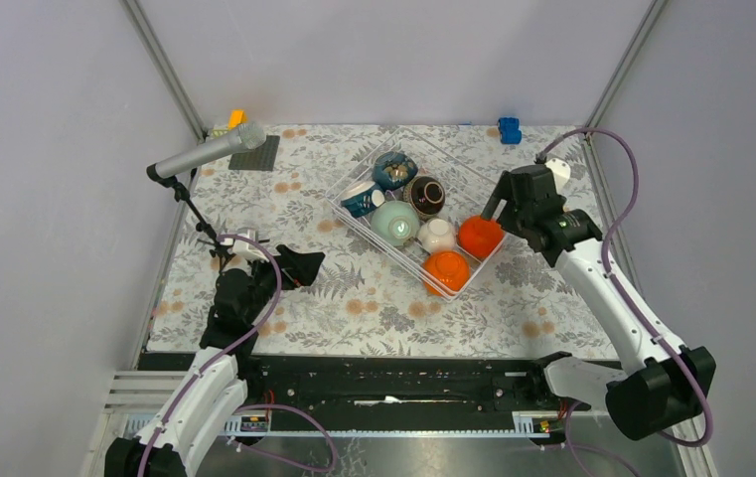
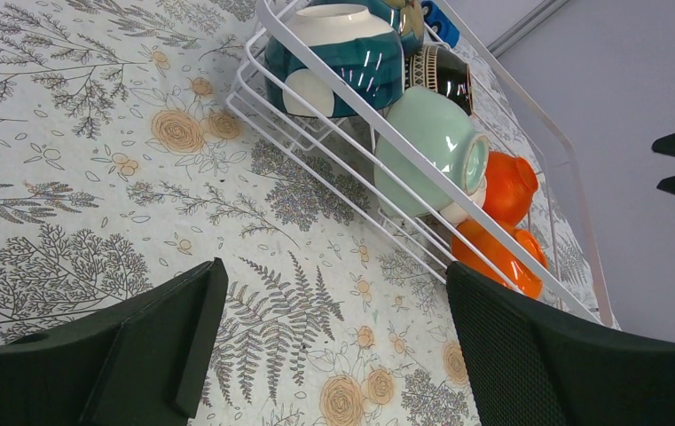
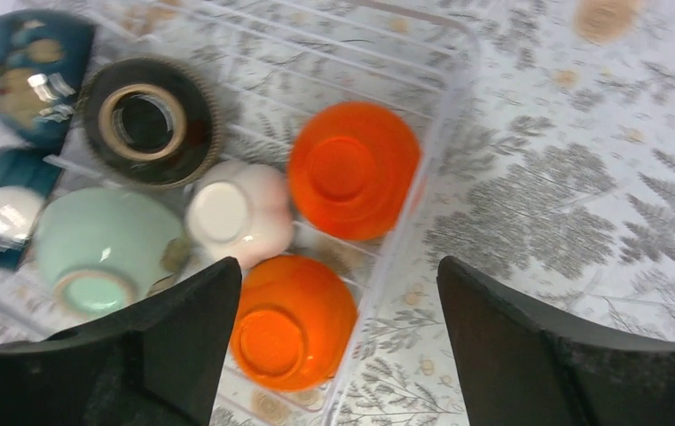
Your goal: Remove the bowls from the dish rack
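Floral surface (image 1: 374, 298), rack (image 3: 444, 124) of glazed bowls (image 3: 351, 169): likely light, slick, breakable, grip by foot ring; left tool (image 2: 333, 284), right tool (image 3: 338, 275) wide open, empty.

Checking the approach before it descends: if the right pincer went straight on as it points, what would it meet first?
Probably an orange bowl: the open right pincer points down into the dish rack, the upper orange bowl and lower orange bowl between its fingers. Which comes first is unclear.

One dish rack (image 3: 316, 62) with seven bowls (image 1: 394, 221): two orange bowls (image 3: 354, 169) (image 3: 292, 321), two dark blue bowls (image 3: 27, 71) (image 3: 5, 204), one pale green bowl (image 3: 103, 248), one white bowl (image 3: 236, 213), one dark brown bowl (image 3: 147, 120). Elsewhere one blue block (image 1: 509, 129), one grey plate (image 1: 257, 156), one microphone (image 1: 210, 152)
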`<state>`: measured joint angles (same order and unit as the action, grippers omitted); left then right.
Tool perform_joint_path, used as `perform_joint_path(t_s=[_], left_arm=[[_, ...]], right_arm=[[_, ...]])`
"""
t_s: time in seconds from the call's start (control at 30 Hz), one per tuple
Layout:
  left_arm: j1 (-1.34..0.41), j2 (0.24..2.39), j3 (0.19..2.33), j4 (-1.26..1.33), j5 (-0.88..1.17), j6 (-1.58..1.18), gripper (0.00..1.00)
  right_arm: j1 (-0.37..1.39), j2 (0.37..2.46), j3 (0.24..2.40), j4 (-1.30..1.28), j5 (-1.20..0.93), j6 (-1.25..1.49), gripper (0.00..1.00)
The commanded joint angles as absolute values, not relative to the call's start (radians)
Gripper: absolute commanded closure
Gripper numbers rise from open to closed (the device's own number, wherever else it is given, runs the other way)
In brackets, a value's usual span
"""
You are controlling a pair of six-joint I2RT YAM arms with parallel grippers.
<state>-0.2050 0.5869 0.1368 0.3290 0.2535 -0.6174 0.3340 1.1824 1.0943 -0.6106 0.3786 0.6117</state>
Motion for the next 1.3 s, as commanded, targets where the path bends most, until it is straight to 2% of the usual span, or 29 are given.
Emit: perform_joint_path(t_s=[0.0,0.13,0.47,0.7,0.8,1.27], left_arm=[[-0.207,0.591,0.130,0.364,0.263,-0.600,0.01],[-0.207,0.588,0.124,0.383,0.287,-0.601,0.01],[-0.206,0.588,0.114,0.423,0.326,-0.602,0.01],[-0.207,0.583,0.111,0.425,0.330,-0.599,0.01],[-0.207,0.581,0.111,0.425,0.331,-0.599,0.01],[-0.207,0.602,0.112,0.436,0.342,-0.606,0.01]], right_arm=[[0.340,1.170,1.100,-0.459,0.122,0.489,0.09],[0.389,1.212,1.121,-0.425,0.041,0.451,0.01],[0.534,1.357,1.185,-0.383,0.028,0.408,0.00],[0.565,1.369,1.056,-0.088,-0.059,0.421,0.00],[0.565,1.444,1.135,-0.170,-0.054,0.425,0.00],[0.626,1.620,1.205,-0.144,-0.019,0.443,0.00]])
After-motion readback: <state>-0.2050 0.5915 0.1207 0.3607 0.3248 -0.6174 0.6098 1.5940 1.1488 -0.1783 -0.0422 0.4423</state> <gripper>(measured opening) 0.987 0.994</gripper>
